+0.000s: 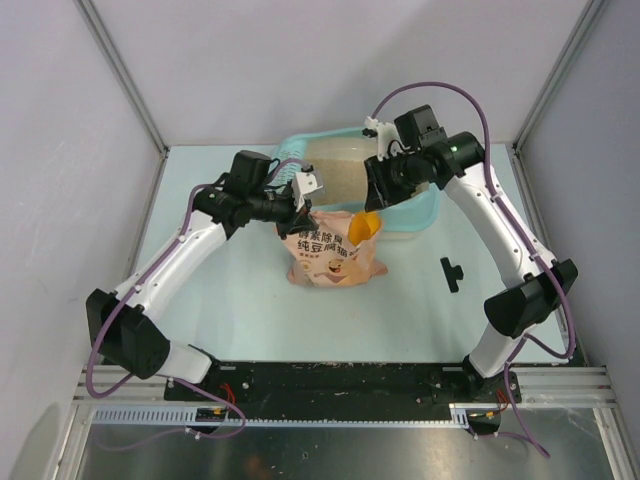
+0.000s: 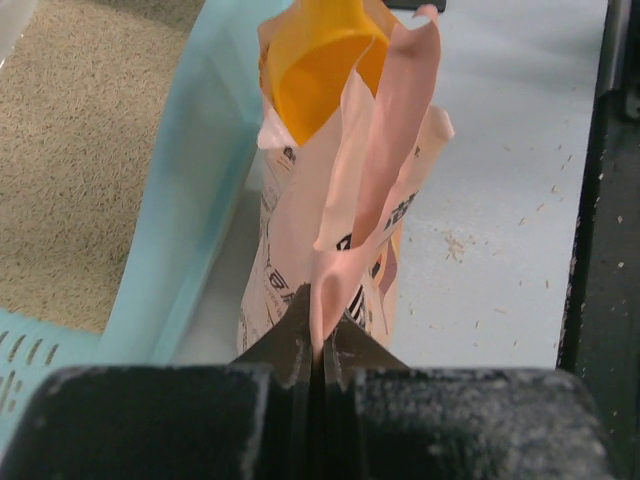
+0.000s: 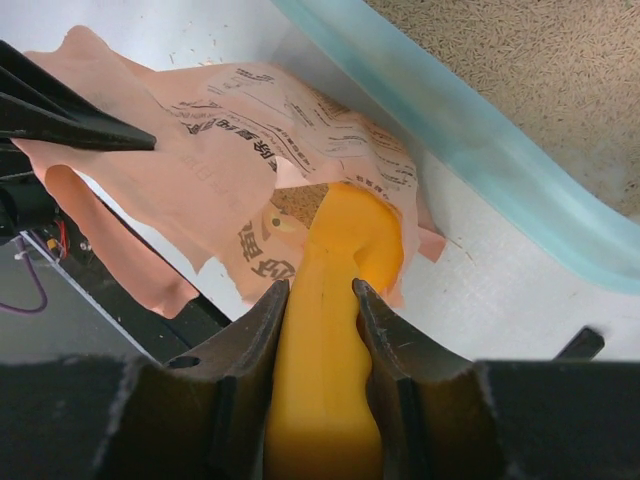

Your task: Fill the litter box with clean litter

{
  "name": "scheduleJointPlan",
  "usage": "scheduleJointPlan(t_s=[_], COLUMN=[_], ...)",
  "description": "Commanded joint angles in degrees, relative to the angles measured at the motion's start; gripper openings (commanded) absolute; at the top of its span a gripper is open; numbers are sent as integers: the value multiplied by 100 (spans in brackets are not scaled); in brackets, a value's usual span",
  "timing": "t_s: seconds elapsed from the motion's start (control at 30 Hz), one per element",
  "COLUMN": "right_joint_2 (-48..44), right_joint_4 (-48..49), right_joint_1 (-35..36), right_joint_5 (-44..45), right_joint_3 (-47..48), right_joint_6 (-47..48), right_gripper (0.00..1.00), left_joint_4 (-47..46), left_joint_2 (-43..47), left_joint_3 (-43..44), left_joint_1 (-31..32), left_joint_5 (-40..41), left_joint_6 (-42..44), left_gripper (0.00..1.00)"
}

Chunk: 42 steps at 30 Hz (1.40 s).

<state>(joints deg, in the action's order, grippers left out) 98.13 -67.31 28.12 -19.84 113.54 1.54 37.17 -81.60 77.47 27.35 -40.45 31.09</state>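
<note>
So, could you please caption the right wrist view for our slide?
Right hand grips the orange plastic scoop reaching into the open pink bag, beside the teal plastic litter box.

Teal litter box (image 1: 422, 220), table rear; beige clean litter (image 1: 345, 172) inside.

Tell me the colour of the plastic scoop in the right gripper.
Orange: the plastic scoop shows best in the right wrist view.

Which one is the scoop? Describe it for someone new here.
Start at the light teal plastic litter box at the far side of the table. In front of it sits a pink-orange printed bag, and the bright orange plastic scoop pokes from its open mouth, held by the right gripper. Nothing else there is plain orange.
</note>
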Motion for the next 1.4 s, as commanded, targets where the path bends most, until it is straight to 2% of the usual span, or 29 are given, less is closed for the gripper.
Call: scheduleJointPlan(t_s=[0.0,0.2,0.3,0.4,0.6,0.9,1.03,1.23,1.37], right_joint_2=[-277,-294,-408,-426,-242,-461,-794,-865,-892], right_joint_4=[289,210,227,253,420,973,1588,2283,2949], right_joint_1=[123,308,405,519,660,554,546,475,405], right_joint_5=[121,576,1522,1921,2123,1870,1677,904,53], right_joint_3=[-24,-349,-472,-517,-736,-1869,-2589,-3257,-3505], right_joint_6=[-383,-523,-900,-1102,-1375,-1876,-2070,-2333,-2571], right_gripper=[0,0,0,0,0,0,0,0,0], left_joint_4=[-140,-148,-157,-218,-403,-570,-605,-676,-693], left_joint_2=[302,548,636,646,505,514,531,435,356], left_joint_3=[418,330,330,312,277,269,224,198,207], left_joint_1=[68,68,95,130,182,244,253,270,279], left_joint_5=[-710,-508,-517,-482,-613,-710,-684,-710,-684], left_joint_6=[-499,-753,-1095,-1254,-1465,-1606,-1650,-1641,-1571], left_gripper=[0,0,0,0,0,0,0,0,0])
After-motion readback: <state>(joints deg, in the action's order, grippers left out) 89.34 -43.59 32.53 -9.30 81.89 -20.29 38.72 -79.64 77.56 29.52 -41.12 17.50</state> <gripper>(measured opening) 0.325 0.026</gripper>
